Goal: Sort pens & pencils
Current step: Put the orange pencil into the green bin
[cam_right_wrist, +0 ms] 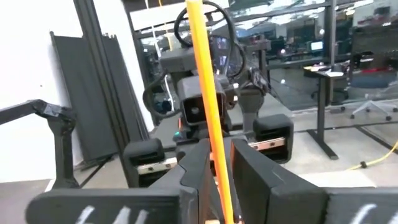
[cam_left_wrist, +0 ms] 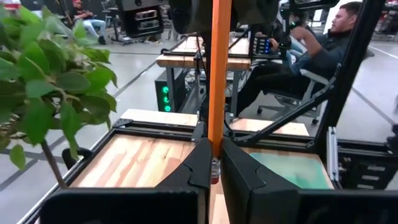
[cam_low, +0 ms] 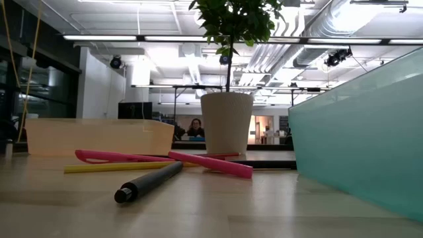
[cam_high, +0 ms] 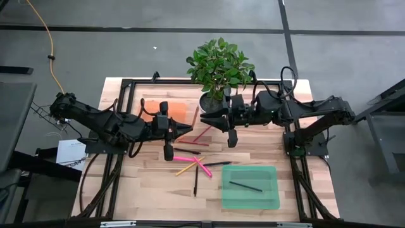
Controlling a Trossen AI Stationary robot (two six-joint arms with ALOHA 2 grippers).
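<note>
Left claw [cam_left_wrist: 214, 149] is clamped shut on an orange pencil [cam_left_wrist: 219, 74]; the pencil stands straight up between its fingers, eraser end down at the fingertips. Right claw [cam_right_wrist: 219, 149] faces the left one above the bench [cam_high: 145, 190], fingers still part open around a pencil of like colour; each wrist view shows the other arm right behind the stick. Cannot tell for sure that it is the same pencil.

Rest of the sticks lie on the bench below and a bit forward of both claws, in a loose pile:
- two pink pens [cam_low: 109, 157] [cam_low: 211, 164], crossing near a yellow pencil [cam_low: 112, 168]
- a dark pen [cam_low: 149, 180] nearest the low camera
- a red pencil [cam_high: 202, 134] under the gap between the claws

Green tray [cam_high: 272, 196] sits in front of the right claw with one dark stick [cam_high: 245, 186] inside. Orange tray [cam_high: 183, 111] is just behind the left claw. Potted plant [cam_high: 218, 63] stands behind the right claw. A seated person [cam_left_wrist: 329, 37] shows in the room past the bench.
</note>
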